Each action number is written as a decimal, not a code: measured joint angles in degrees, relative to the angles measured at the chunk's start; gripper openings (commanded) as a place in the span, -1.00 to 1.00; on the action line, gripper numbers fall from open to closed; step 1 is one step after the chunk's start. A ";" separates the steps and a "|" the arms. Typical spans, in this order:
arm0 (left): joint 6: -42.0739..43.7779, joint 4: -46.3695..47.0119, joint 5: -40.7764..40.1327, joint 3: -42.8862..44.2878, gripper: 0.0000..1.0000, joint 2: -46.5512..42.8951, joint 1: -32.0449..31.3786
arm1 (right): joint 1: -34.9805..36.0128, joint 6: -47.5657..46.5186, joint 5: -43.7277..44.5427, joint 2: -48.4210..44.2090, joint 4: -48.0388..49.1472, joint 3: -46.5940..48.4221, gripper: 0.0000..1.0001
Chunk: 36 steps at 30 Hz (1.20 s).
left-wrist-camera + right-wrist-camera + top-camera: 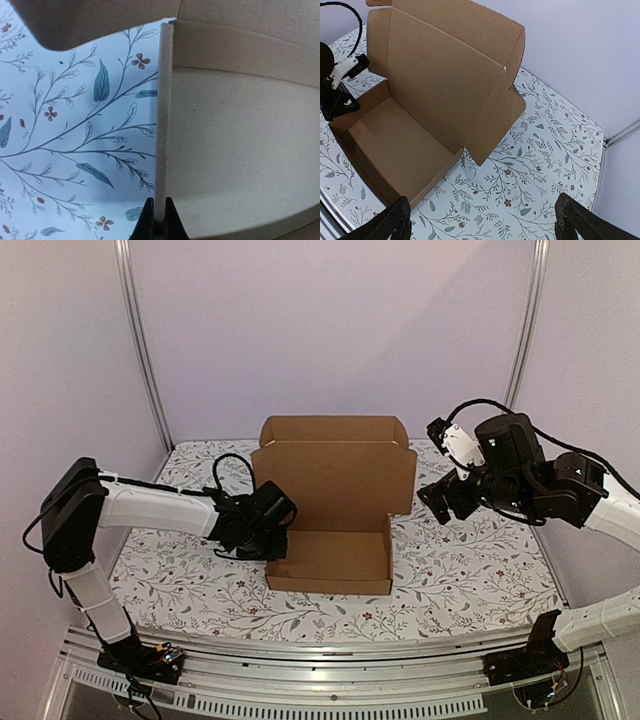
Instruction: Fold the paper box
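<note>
The paper box [330, 530] is plain brown cardboard, a shallow tray in the middle of the table with its lid standing upright behind it. My left gripper [272, 532] is shut on the box's left side wall [162, 125], pinching the wall's edge between its fingertips [171, 220]. My right gripper [440, 498] is open and empty, held above the table to the right of the box; its fingertips [395, 220] frame the box [420, 120] from above, apart from it.
The table [470, 570] wears a white cloth printed with leaves and flowers. Purple walls and metal posts [140, 340] close in the back and sides. A metal rail [320, 680] runs along the near edge.
</note>
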 measured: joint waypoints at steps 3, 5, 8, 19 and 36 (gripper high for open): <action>-2.93 -0.26 -0.94 0.00 -0.88 0.00 -0.68 | -0.63 0.48 0.52 0.70 0.85 -0.83 0.98; -4.24 -0.44 -1.33 0.00 -0.76 0.00 -1.07 | -0.83 0.50 0.87 1.14 1.25 -1.27 0.97; -5.20 -1.14 -1.18 0.00 -0.62 0.00 -1.55 | -0.85 0.48 1.09 1.79 1.75 -1.57 0.98; -2.91 -4.61 -1.81 1.20 -0.02 -2.36 -3.58 | -3.17 -0.83 0.33 3.45 4.83 -1.57 0.98; 18.95 -4.66 -6.60 0.35 0.20 -22.95 2.16 | -19.45 -2.67 -24.15 14.16 7.32 4.24 0.87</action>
